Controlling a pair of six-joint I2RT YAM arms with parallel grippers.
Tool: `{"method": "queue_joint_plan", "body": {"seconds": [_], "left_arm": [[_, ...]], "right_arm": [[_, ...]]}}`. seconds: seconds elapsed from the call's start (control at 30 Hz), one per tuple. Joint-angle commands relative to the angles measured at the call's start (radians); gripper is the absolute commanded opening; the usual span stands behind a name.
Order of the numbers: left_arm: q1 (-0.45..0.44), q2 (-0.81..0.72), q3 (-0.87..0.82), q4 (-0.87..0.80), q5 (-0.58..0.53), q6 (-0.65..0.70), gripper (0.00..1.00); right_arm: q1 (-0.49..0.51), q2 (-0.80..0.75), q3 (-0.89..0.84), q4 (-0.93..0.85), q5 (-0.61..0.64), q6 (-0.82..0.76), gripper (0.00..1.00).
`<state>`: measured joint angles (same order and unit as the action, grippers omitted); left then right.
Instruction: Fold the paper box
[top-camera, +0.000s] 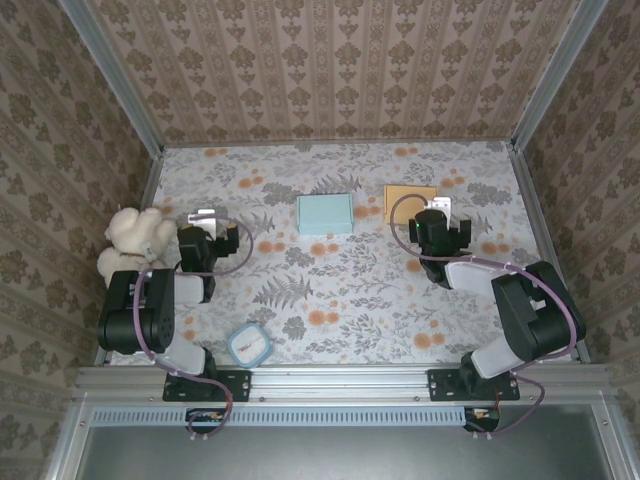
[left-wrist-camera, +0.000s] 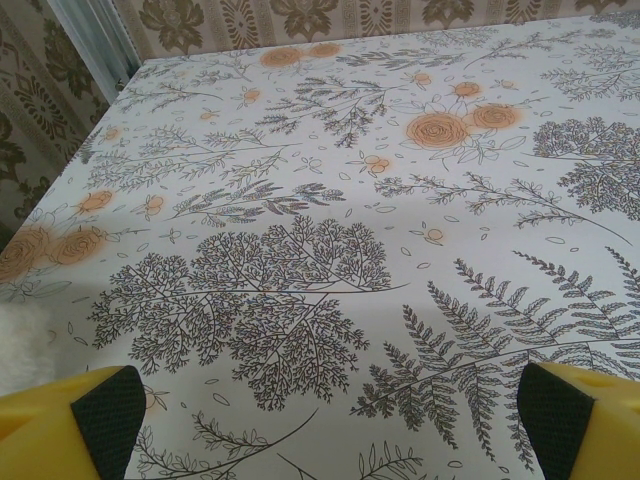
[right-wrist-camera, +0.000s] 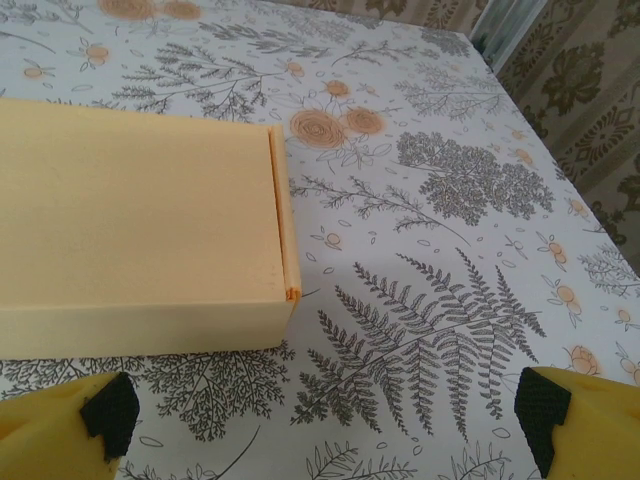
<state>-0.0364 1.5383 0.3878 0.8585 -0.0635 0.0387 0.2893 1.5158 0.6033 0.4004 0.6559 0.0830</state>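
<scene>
- nearest the arm bases, one small square clock (top-camera: 248, 345) with rounded corners and a pale blue rim lies flat on the floral tabletop (top-camera: 350, 290); its face is white, with dark marks like clock hands.
- at the left edge, one fluffy white plush toy (top-camera: 135, 240) sits just beside the left arm.
- the left fingers (left-wrist-camera: 105, 415) are yellow with dark pads, spread wide apart with nothing between them, over the bare printed surface.
- the right fingers (right-wrist-camera: 545, 410) are of the same make, also spread wide and holding nothing.
- the yellow box (right-wrist-camera: 140, 230) lies just ahead of the right fingers, toward their left side and not touching them. it is one flat rectangular carton of smooth matte card, closed, with a straight seam along its right end, so its contents are hidden.
- the pale blue box (top-camera: 325, 214) is also flat and rectangular. it lies mid-tabletop, left of the yellow one and apart from it, and looks closed.
- count: two boxes, one clock, one toy, two arms.
- farthest back are the damask-patterned walls (top-camera: 330, 70) with metal corner posts.
</scene>
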Motion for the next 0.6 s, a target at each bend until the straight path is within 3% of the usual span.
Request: {"method": "queue_joint_plan", "body": {"seconds": [0.0, 0.57], "left_arm": [[0.011, -0.001, 0.016, -0.003, 0.015, 0.009, 1.00], [0.010, -0.002, 0.017, -0.003, 0.015, 0.009, 1.00]], "right_arm": [[-0.014, -0.020, 0.005, 0.025, 0.029, 0.027, 1.00], [-0.066, -0.080, -0.051, 0.050, 0.040, 0.088, 1.00]]}}
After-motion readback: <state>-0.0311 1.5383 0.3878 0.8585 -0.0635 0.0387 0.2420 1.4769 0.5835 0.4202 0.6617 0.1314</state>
